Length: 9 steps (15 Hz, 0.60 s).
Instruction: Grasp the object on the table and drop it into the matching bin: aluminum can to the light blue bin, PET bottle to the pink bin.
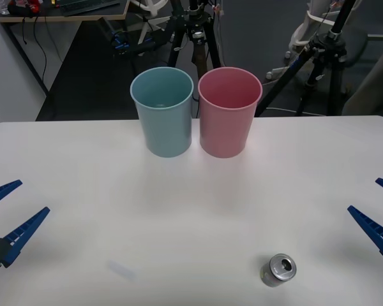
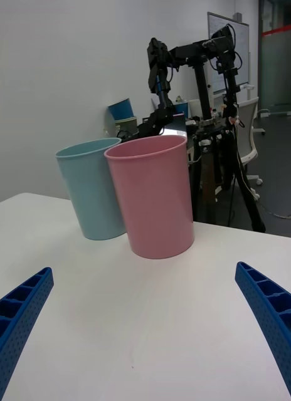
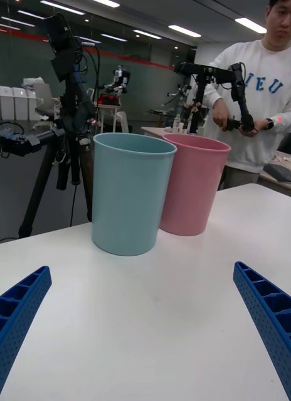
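aluminum can: stands upright on the near part of the table, toward the robot's right, shiny pull-tab top facing up; nothing touches it
right gripper: at the right edge of the front view, well above the table, blue ribbed fingers spread wide with nothing between them; it is the nearer of the two to the can, though clearly apart from it
right wrist outlook: its fingers sit wide at the two lower corners, aimed across bare tabletop at the two bins
left gripper: at the left edge of the front view, fingers likewise spread and empty, well apart from the can
light blue bin: upright at the far middle of the table, on the robot's left of the pair, mouth open
pink bin: just beside the blue one on its right, sides close or perhaps touching; I cannot tell which
step in hand: by my reading the grasp is not yet begun; both arms wait wide of the work
next move: likely the right arm swings inward and toward the robot, lowers its open fingers around the can's body, and closes squarely so the round wall does not slip, then carries it to the light blue bin, not the pink
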{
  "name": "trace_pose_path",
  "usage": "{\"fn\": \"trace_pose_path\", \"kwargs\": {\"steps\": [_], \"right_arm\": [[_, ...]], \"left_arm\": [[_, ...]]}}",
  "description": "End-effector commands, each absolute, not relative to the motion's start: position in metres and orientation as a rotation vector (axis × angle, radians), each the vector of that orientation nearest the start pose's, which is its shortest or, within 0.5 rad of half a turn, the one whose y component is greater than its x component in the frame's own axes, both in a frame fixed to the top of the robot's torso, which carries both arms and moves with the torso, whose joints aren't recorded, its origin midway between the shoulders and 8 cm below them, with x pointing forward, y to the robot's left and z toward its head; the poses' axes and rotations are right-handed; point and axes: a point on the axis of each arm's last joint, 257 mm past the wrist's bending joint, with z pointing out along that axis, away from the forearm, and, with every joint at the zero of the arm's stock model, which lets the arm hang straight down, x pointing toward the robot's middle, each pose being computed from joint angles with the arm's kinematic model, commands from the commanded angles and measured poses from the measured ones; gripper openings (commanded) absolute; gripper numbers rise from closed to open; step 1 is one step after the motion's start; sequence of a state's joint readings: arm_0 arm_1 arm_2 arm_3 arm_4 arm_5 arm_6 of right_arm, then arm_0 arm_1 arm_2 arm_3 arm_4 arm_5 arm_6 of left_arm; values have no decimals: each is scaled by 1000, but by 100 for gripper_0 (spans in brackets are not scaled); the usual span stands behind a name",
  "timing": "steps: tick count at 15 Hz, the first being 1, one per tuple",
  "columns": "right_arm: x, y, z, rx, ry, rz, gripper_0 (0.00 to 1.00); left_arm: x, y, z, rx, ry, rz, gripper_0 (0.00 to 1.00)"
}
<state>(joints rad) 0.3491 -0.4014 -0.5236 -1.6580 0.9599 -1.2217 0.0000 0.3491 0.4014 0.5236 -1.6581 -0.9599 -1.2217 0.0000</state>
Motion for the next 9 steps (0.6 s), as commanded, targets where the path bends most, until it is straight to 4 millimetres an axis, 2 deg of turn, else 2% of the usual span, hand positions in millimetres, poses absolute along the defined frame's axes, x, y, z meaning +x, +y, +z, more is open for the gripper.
{"fn": "trace_pose_path", "kwargs": {"steps": [1, 6, 9], "right_arm": [[342, -329, -173, -439, 1440, 572, 100], [342, -330, -172, -444, 1441, 567, 100], [332, -325, -178, -485, 1454, 580, 100]], "left_arm": [[342, 330, -169, 465, 1441, -567, 100], [342, 330, -169, 465, 1441, -567, 100], [342, 330, -169, 465, 1441, -567, 100]]}}
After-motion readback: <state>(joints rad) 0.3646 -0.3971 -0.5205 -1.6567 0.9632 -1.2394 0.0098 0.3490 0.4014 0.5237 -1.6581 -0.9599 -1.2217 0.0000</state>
